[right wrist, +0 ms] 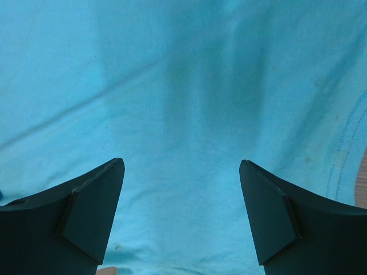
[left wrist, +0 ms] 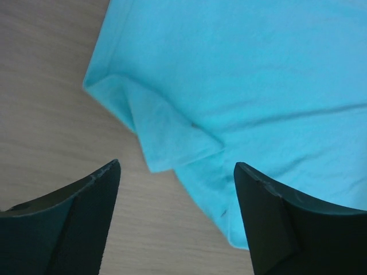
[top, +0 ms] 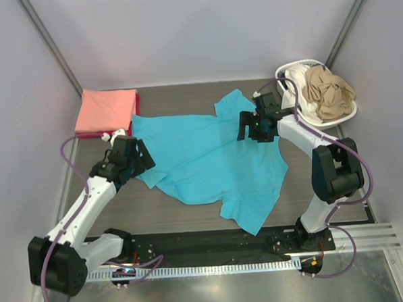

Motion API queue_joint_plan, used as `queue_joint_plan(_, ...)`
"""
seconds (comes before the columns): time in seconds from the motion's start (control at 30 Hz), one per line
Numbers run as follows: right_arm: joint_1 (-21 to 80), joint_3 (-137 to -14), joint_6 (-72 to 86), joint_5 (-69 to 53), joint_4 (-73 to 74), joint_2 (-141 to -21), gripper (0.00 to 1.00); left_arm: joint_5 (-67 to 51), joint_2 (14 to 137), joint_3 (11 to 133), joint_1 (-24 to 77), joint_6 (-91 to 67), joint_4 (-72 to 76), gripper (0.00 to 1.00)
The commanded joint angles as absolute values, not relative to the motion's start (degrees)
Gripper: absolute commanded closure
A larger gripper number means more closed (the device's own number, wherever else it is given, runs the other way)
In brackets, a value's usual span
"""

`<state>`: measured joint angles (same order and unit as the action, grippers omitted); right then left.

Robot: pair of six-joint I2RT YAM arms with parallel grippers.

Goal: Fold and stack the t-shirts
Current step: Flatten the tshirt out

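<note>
Bunching threatens: left tool (left wrist: 176, 166) and right tool (right wrist: 182, 163) both gape empty over the turquoise t-shirt (top: 208, 157) — a pinch on its curled corner could drag one layer.

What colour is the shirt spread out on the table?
The shirt is turquoise; top view.

Arms: white-shelled left arm (top: 82, 204) and right arm (top: 302, 133), with black joint housings
Cables: purple cables (top: 61, 155) alongside each
Claws: left claw (left wrist: 176, 166) and right claw (right wrist: 182, 163), matte black wedges (edges scuffed pale)

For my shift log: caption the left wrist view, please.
Open left gripper above a folded-over corner of the turquoise shirt on the table.
</note>
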<state>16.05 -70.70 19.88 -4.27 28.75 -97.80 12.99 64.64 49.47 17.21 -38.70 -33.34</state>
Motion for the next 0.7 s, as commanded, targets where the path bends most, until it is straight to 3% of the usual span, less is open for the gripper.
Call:
queue_joint_plan(0.0, 16.35, -70.05, 20.22, -4.83, 27.25, -94.22, 0.13, 12.92, 56.88, 42.56, 17.23, -44.46, -33.85, 0.21)
queue_joint_plan(0.3, 16.26, -69.08, 20.04, -5.27, 26.9, -94.92, 0.12, 8.09, 53.51, 27.78, 17.23, -50.09, -22.69, 0.41)
queue_joint_plan(0.67, 16.26, -68.91, 19.6, -4.75, 26.81, -95.8, 0.12, 9.32, 61.6, 22.94, 17.23, -50.19, -11.43, 0.51)
